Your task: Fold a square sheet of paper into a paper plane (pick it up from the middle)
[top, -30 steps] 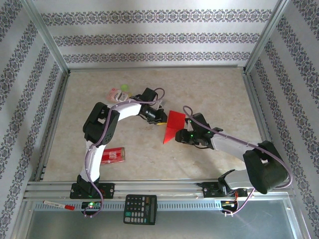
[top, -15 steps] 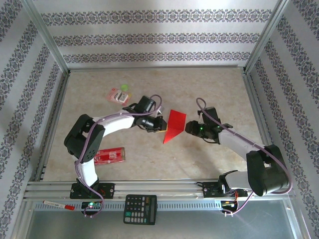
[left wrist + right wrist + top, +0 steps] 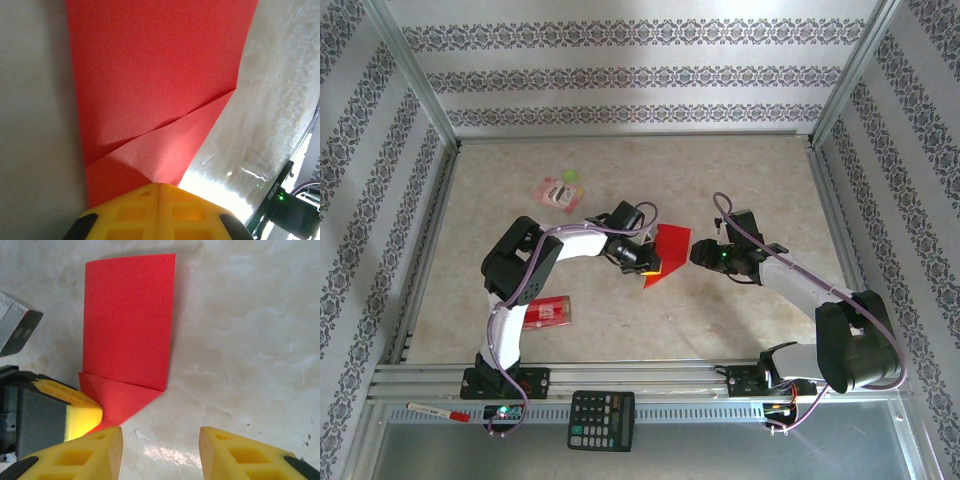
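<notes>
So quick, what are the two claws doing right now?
Left gripper: closed, tips on the red paper.
Right gripper: open, empty.

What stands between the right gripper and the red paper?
Nothing visible. Bare table lies between the open right gripper and the red paper. The left gripper is shut on the paper's folded corner, beside that path, not across it.

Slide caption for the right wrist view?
Open right tool faces the partly folded red paper sheet on the marble tabletop, left tool shut on its corner.
</notes>
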